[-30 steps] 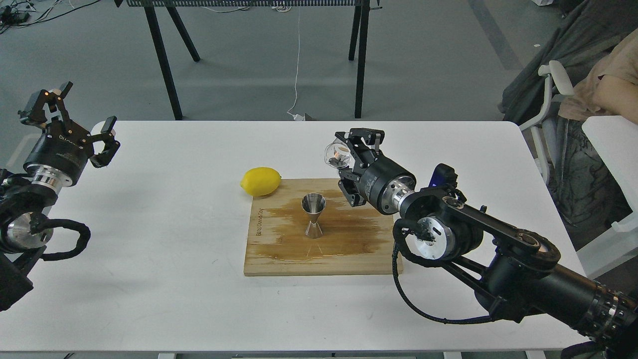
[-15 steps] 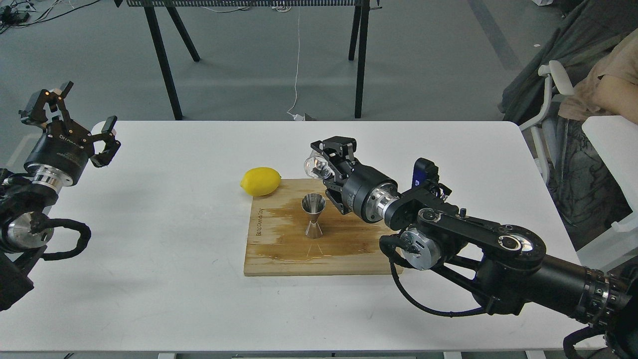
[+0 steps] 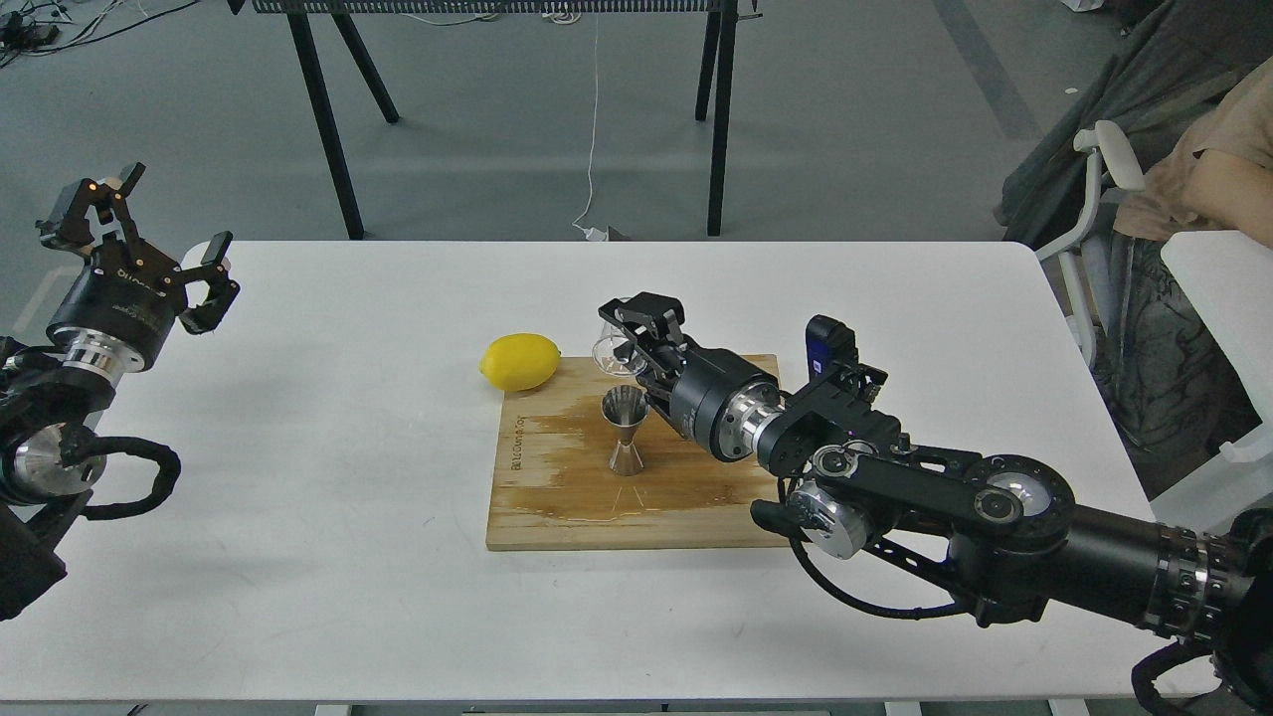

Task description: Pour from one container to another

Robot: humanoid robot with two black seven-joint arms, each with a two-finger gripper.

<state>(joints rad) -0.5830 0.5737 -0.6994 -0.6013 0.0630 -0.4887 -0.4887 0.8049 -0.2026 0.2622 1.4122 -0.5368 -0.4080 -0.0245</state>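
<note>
Near the back edge of the wooden cutting board (image 3: 557, 517), which sits mid-table on the white table (image 3: 348, 597), the right gripper (image 3: 629, 343) has its jaws clamped on the small clear glass-like cup (image 3: 609, 350), tipped over on its side just above and behind the shiny steel hourglass-shaped jigger (image 3: 627, 431). The jigger stands upright on the board, roughly in the middle, with the yellow lemon (image 3: 520, 361) touching the board's back-left corner.

My take on handling: that cup looks tiny, light and slick, probably brittle if it's real glass, so a firm but not crushing pinch across the side wall seems the sane place to hold it, which is about where the jaws sit now. I can't tell if there's liquid in it. The jigger is the scary part: narrow waist, small foot, light metal, and the board looks wet and dark around it, so a nudge from the cup's rim could tip or slide it.

The left gripper (image 3: 164, 264) hangs over the table's left edge, jaws spread wide, holding nothing.
</note>
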